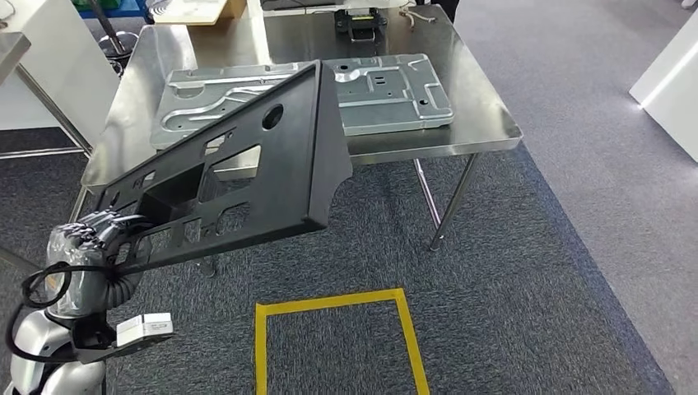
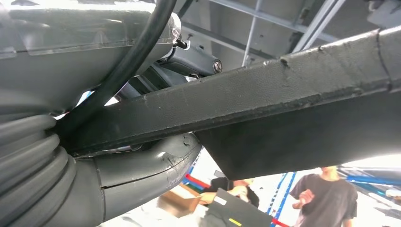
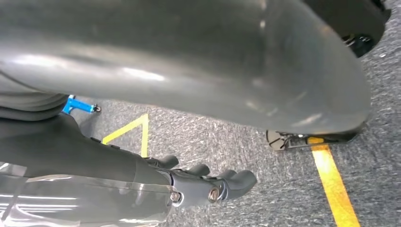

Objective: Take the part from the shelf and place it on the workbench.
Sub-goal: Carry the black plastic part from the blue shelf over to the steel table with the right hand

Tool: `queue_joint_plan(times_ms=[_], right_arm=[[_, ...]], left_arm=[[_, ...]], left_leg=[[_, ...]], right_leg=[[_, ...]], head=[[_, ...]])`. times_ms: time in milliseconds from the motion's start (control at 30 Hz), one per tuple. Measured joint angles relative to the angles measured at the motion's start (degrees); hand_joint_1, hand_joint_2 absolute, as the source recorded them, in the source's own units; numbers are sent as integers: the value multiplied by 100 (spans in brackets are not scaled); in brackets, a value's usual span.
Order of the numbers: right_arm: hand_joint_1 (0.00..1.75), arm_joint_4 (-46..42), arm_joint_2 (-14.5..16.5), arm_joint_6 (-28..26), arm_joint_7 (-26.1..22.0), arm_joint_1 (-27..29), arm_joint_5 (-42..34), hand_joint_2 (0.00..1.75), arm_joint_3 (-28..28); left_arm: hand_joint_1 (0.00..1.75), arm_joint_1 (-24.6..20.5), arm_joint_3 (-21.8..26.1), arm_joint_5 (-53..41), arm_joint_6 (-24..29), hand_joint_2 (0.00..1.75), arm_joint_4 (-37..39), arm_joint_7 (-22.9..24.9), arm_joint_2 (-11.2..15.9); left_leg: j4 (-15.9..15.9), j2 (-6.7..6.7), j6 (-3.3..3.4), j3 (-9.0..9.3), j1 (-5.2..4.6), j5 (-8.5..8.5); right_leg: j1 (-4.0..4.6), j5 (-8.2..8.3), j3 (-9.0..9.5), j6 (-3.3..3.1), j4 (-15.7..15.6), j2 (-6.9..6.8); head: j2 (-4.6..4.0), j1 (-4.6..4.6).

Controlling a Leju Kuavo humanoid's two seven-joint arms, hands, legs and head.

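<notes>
The part is a large black plastic panel with several cut-outs. My left hand grips its near left end and holds it tilted in the air, its far corner reaching over the front edge of the steel workbench. In the left wrist view the panel's rough black edge runs across the picture, with my left hand's thumb pressed beneath it. My right hand hangs low over the carpet, fingers loosely bent and holding nothing.
A grey stamped metal plate lies on the workbench, and a black device sits at its far edge. A yellow tape square marks the carpet in front. A white unit stands at the right. People stand nearby.
</notes>
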Motion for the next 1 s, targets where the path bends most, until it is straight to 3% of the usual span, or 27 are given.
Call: queue_joint_plan(times_ms=[100,367,500,600,667,1000], right_arm=[[0,0,-3,0,14,-2,-29,0,0],[0,0,-1,9,37,8,-58,0,0],[0,0,-2,17,36,9,-109,0,0],[0,0,-3,43,30,8,-155,0,-2],[0,0,-3,52,20,9,-165,0,-4],[0,0,-3,105,19,11,-165,0,-4]], left_arm=[[175,13,5,1,-69,175,0,67,1],[175,-55,55,60,-430,175,15,229,15],[175,-355,64,273,-1556,175,144,602,239],[175,-837,24,595,-2787,175,454,878,582],[175,-1101,-5,710,-3184,175,670,925,755],[175,-1431,-116,749,-3212,175,1085,947,978]], left_leg=[[-23,-16,31,6,-11,18],[-22,-12,116,7,-42,0],[-19,-12,127,6,-46,6],[-19,-7,127,4,-46,14],[-19,3,120,4,-45,20],[-25,7,114,4,-44,26]], right_leg=[[4,12,12,-74,-24,6],[-22,51,40,48,-103,8],[-25,59,37,114,-110,7],[-17,68,34,131,-107,9],[-11,70,32,133,-101,14],[-9,65,25,127,-91,19]], head=[[0,1],[0,1],[0,1],[0,1],[0,1],[0,1]])
